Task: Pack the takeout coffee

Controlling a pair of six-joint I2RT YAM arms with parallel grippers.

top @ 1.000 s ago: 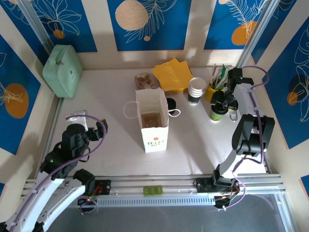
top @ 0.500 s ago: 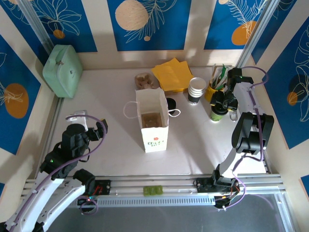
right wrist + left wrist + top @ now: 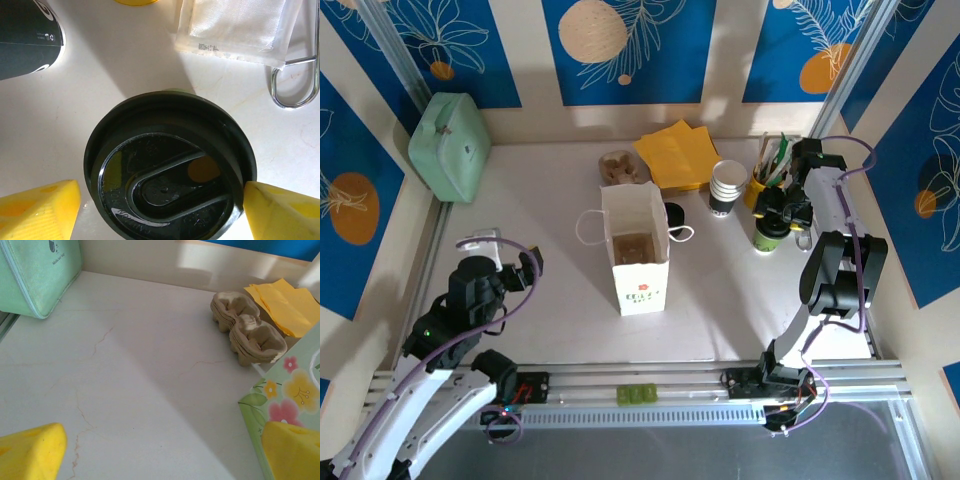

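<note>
The takeout coffee [image 3: 769,238] stands at the right of the table, a light-green cup under a black lid [image 3: 170,180]. My right gripper [image 3: 783,211] hangs right over it, open, with a yellow finger on each side of the lid. The right fingertip [image 3: 282,212] meets the lid's rim, while the left fingertip [image 3: 42,210] stands a little off it. The open paper bag [image 3: 638,250] stands upright mid-table. My left gripper [image 3: 523,268] is open over bare table left of the bag, nothing between its yellow fingers [image 3: 30,452], and the bag's flowered side [image 3: 285,400] is at the right.
A stack of dark cups [image 3: 727,187] and a yellow cup of straws [image 3: 763,183] stand just behind the coffee. A sachet [image 3: 235,27] and a wire ring [image 3: 295,80] lie beside it. Yellow napkins [image 3: 677,155], pulp cup carriers [image 3: 247,332] and a green pouch [image 3: 448,145] sit at the back.
The right gripper's jaws have widened a touch around the lid. Nothing else has moved.
</note>
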